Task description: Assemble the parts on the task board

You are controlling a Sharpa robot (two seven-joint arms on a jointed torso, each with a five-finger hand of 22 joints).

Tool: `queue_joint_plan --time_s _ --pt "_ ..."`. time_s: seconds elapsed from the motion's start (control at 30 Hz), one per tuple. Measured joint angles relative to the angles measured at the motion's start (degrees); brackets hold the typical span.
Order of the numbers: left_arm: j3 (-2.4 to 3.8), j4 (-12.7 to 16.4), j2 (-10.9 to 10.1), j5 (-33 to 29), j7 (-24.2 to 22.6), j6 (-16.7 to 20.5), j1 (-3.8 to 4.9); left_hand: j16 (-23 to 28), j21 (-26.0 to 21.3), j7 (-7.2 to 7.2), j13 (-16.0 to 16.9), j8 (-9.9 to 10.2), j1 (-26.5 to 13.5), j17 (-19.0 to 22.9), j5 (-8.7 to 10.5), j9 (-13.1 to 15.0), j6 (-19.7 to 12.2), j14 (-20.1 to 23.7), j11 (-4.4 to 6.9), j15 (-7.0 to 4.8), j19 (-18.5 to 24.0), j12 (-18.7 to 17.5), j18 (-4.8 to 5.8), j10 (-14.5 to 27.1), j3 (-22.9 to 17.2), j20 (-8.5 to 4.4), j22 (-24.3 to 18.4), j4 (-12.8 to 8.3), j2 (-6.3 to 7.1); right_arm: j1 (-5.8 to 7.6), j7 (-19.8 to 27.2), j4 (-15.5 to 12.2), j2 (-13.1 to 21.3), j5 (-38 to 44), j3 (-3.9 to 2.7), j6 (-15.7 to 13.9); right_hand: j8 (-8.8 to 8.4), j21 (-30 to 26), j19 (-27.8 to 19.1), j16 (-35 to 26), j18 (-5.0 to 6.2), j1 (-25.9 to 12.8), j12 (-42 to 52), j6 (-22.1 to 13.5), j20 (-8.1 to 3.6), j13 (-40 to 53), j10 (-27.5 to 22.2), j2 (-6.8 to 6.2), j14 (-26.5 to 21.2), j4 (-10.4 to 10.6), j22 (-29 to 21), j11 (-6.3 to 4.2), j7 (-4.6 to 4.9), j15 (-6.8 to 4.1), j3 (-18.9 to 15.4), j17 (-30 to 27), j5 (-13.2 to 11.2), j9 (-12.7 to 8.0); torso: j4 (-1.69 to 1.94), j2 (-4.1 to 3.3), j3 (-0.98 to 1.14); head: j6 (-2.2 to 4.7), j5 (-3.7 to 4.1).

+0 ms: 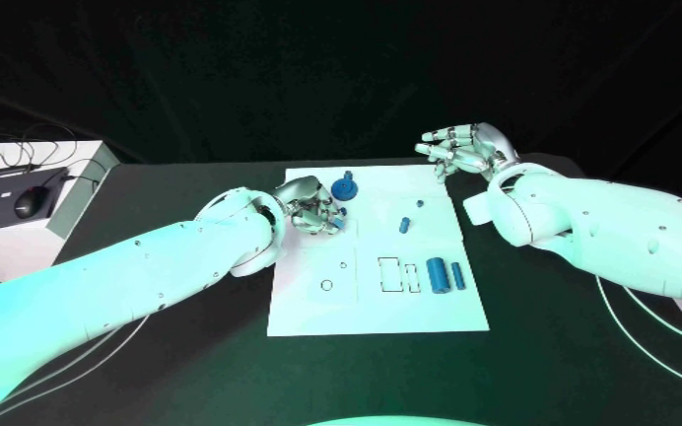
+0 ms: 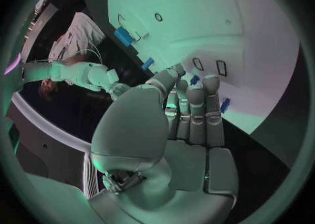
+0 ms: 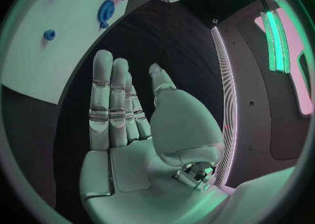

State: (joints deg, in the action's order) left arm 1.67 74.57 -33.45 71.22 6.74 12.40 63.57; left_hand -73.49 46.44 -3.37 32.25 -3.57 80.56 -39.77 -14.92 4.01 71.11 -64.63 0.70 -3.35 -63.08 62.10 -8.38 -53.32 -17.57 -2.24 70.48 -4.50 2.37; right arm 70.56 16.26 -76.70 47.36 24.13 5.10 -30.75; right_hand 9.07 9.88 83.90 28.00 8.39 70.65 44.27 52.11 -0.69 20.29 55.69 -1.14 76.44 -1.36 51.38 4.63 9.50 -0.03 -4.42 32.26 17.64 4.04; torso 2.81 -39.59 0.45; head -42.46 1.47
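Left hand [image 1: 310, 207] low over task board [image 1: 373, 298]

The right hand [image 3: 134, 129] hangs empty, fingers together and loosely curled, over the black table [image 3: 170, 40] — beside the white task board [image 3: 46, 40] bearing blue parts [image 3: 105, 11].
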Motion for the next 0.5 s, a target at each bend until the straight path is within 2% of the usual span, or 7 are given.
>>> queue_joint_plan --time_s 0.23,0.5 --pt "-0.71 -0.6 0.6 1.7 1.8 -1.1 0.0 -0.9 0.9 0.19 0.8 0.0 -0.2 -1.3 0.0 0.0 0.2 -0.6 0.0 -0.04 -0.5 1.1 0.01 0.0 0.0 0.09 0.5 0.0 -0.09 -0.02 0.0 0.0 0.0 0.0 0.0 0.0 0.0 0.0 0.0 0.0 -0.03 0.0 0.0 0.0 0.0 0.0 0.0 0.0 0.0 0.0 0.0 0.0 0.0 0.0 0.0 0.0 0.0 0.0 -0.03 -0.01 -0.01 -0.04 0.09" --pt "-0.8 -1.0 0.9 2.1 2.3 -1.6 0.08 -0.9 0.9 0.2 0.9 0.0 -0.5 -1.2 0.01 0.0 0.2 -0.6 0.21 -0.03 -0.5 1.1 0.02 0.2 0.2 0.09 0.4 -0.2 -0.08 -0.05 0.0 0.0 0.0 0.0 0.0 0.0 0.0 0.0 0.0 0.0 -0.06 0.0 0.0 0.0 0.0 0.0 0.0 0.0 0.0 0.0 0.0 0.0 -0.01 0.0 0.0 0.0 0.0 0.0 0.0 -0.02 -0.03 -0.1 0.23"
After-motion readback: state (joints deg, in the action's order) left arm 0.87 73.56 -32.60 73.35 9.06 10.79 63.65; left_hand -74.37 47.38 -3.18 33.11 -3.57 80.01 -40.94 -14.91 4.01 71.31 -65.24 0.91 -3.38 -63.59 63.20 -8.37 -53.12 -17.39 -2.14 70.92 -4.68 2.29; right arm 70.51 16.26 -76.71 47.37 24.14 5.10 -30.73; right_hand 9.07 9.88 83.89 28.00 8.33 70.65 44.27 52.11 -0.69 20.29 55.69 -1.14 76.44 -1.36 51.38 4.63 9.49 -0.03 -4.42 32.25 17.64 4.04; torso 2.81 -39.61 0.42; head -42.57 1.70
